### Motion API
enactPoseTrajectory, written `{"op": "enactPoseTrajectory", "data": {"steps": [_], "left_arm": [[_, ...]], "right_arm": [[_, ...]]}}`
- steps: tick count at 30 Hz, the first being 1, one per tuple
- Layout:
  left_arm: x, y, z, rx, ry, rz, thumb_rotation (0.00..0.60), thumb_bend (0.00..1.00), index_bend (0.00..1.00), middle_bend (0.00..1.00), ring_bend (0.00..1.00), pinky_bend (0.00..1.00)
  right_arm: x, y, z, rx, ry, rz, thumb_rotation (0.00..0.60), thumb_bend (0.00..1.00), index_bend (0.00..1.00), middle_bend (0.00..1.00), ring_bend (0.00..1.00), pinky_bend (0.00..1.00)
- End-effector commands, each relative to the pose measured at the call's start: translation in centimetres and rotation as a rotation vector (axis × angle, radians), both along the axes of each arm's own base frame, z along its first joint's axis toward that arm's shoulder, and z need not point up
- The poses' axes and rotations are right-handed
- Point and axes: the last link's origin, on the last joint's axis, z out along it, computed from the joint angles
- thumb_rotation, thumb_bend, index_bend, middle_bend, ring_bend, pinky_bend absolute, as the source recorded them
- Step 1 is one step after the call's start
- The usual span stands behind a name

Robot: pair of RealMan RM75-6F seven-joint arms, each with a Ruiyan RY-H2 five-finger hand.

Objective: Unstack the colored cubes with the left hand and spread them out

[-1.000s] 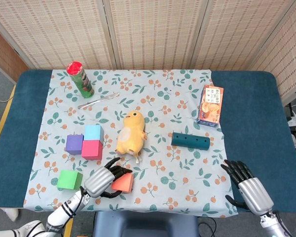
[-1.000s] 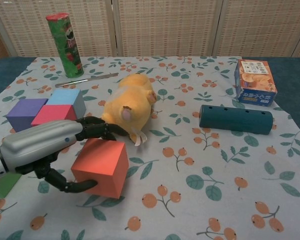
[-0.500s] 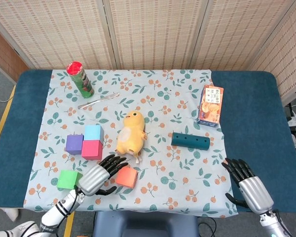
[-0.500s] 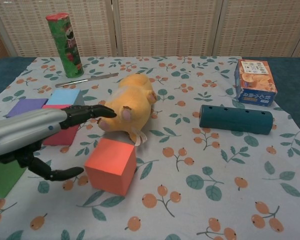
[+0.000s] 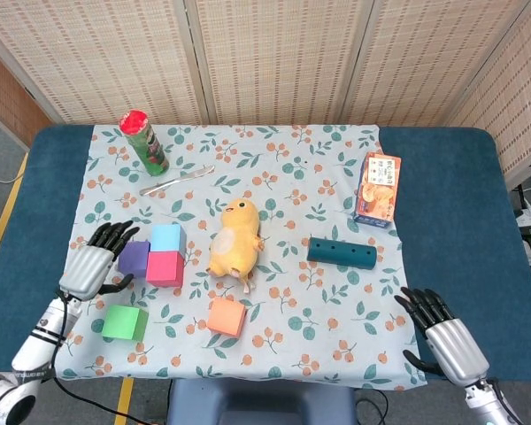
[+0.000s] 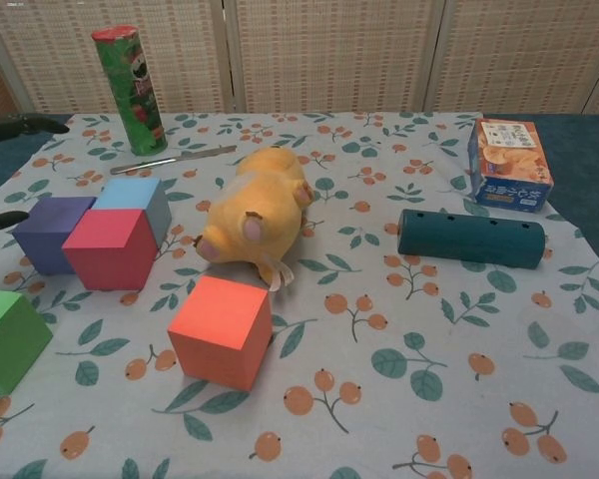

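Left hand (image 5: 90,266): empty, fingers spread, just beside the purple cube (image 5: 133,258).
Right hand (image 5: 447,336): empty, fingers apart, at the table's near edge.
Cubes: purple, blue cube (image 5: 167,237) and pink cube (image 5: 165,268) touching; green cube (image 5: 125,322) and orange cube (image 5: 226,316) apart.
Risk: reaching in may shove the neighbouring cubes together.

orange cube (image 5: 226,316) | green cube (image 5: 125,322) | pink cube (image 5: 165,268) | purple cube (image 5: 134,258)

Plush toy (image 5: 234,247) lies between cube cluster (image 5: 156,255) and cylinder (image 5: 341,253).
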Motion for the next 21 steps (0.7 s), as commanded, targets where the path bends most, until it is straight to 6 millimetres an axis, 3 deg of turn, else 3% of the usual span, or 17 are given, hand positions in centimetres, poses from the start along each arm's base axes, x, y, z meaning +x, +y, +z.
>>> {"op": "enactPoseTrajectory", "data": {"steps": [1, 9, 16, 21], "left_arm": [[-1.6, 1.6, 0.5, -0.016, 0.084, 0.055, 0.600, 0.34, 0.00, 0.00, 0.00, 0.07], [-3.2, 2.5, -1.2, -0.087, 0.131, 0.135, 0.600, 0.34, 0.00, 0.00, 0.00, 0.08], [-2.8, 1.9, -2.1, -0.112, 0.156, 0.112, 0.600, 0.34, 0.00, 0.00, 0.00, 0.08], [-2.3, 2.8, -2.8, -0.111, 0.146, 0.122, 0.600, 0.33, 0.00, 0.00, 0.01, 0.08]], "right_arm": [[0.1, 0.1, 0.0, 0.002, -0.002, -0.001, 0.600, 0.16, 0.00, 0.00, 0.00, 0.00], [0.2, 0.2, 0.7, -0.014, -0.019, 0.001, 0.600, 0.16, 0.00, 0.00, 0.00, 0.00], [0.1, 0.1, 0.7, -0.011, -0.021, -0.001, 0.600, 0.16, 0.00, 0.00, 0.00, 0.00], [0.1, 0.1, 0.7, -0.009, -0.019, -0.001, 0.600, 0.16, 0.00, 0.00, 0.00, 0.00]]}}
